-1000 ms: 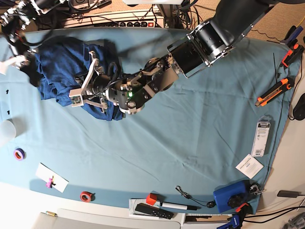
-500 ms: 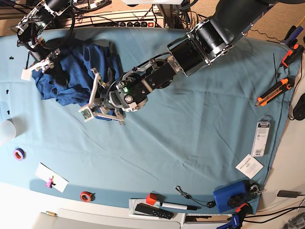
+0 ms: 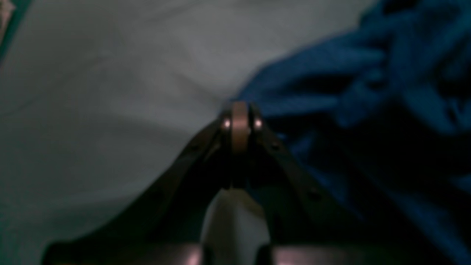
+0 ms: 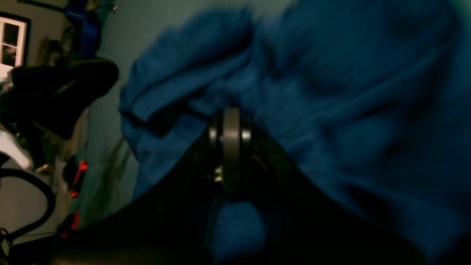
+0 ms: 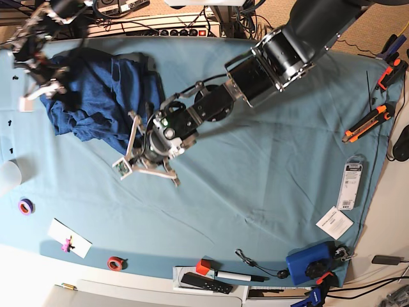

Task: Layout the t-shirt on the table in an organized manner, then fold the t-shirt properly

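While the navy t-shirt point(image 5: 99, 96) lies bunched at the far left corner of the teal-covered table point(image 5: 268, 166), the left gripper point(image 5: 148, 167) hangs clenched and empty above bare cloth just beside it; the right gripper point(image 5: 39, 89), jaws also closed, hovers at the shirt's outer edge.

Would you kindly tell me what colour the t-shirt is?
The t-shirt is plain dark navy blue, with no print; the base view shows it best.
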Action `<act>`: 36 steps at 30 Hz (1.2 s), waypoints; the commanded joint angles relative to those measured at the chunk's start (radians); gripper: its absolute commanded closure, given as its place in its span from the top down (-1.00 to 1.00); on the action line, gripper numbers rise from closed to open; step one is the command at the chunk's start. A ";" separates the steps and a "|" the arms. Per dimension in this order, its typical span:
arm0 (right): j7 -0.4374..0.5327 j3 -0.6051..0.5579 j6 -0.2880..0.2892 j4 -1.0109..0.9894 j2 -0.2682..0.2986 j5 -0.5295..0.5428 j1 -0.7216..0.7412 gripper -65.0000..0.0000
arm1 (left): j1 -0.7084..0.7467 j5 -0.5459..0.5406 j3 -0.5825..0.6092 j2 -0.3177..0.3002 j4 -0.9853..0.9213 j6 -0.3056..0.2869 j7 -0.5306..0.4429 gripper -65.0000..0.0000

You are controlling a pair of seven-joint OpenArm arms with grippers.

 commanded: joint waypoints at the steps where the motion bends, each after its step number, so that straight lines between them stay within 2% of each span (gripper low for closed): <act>1: 0.020 0.004 0.003 0.015 0.047 0.043 0.007 -1.00 | -0.032 -0.002 -0.018 0.017 0.018 0.003 -0.022 -1.00; 4: 0.019 0.008 0.003 0.016 0.121 0.100 0.008 -1.00 | -0.039 -0.073 -0.100 0.017 0.024 -0.029 -0.024 -1.00; 6: 0.019 0.032 0.003 0.027 0.155 0.112 0.019 -1.00 | -0.035 -0.155 -0.199 0.017 0.036 -0.090 -0.028 -1.00; 7: 0.021 0.051 0.003 0.035 0.166 0.111 0.029 -1.00 | -0.034 -0.206 -0.256 0.017 0.039 -0.140 -0.032 -1.00; 9: 0.034 0.098 0.003 0.058 0.183 0.111 0.047 -1.00 | -0.033 -0.318 -0.376 0.016 0.039 -0.250 -0.029 -1.00; 12: 0.078 0.156 0.003 0.112 0.212 0.109 0.051 -1.00 | -0.019 -0.465 -0.560 0.008 0.039 -0.468 -0.027 -1.00; 15: 0.113 0.204 0.003 0.192 0.229 0.076 0.051 -1.00 | 0.005 -0.624 -0.716 -0.047 0.039 -0.719 -0.046 -1.00; 16: 0.135 0.216 0.003 0.220 0.233 0.045 0.051 -1.00 | 0.017 -0.665 -0.760 -0.072 0.039 -0.754 -0.061 -1.00; 19: 0.254 0.226 0.003 0.296 0.243 -0.092 0.051 -1.00 | 0.060 -0.726 -0.863 -0.159 0.039 -0.754 -0.127 -1.00; 24: 0.513 0.226 0.003 0.388 0.244 -0.374 0.051 -1.00 | 0.132 -0.715 -0.993 -0.291 0.040 -0.754 -0.179 -1.00; 28: 0.662 0.226 0.003 0.415 0.244 -0.552 0.051 -1.00 | 0.190 -0.664 -1.078 -0.383 0.051 -0.754 -0.253 -1.00; 30: 0.690 0.226 0.003 0.415 0.242 -0.594 0.051 -1.00 | 0.218 -0.635 -1.125 -0.419 0.079 -0.754 -0.292 -1.00; 33: 0.690 0.226 0.003 0.415 0.236 -0.584 0.050 -1.00 | 0.263 -0.595 -1.201 -0.458 0.149 -0.754 -0.338 -1.00; 36: 0.679 0.225 0.003 0.417 0.224 -0.557 0.047 -1.00 | 0.326 -0.626 -1.273 -0.477 0.241 -0.754 -0.337 -1.00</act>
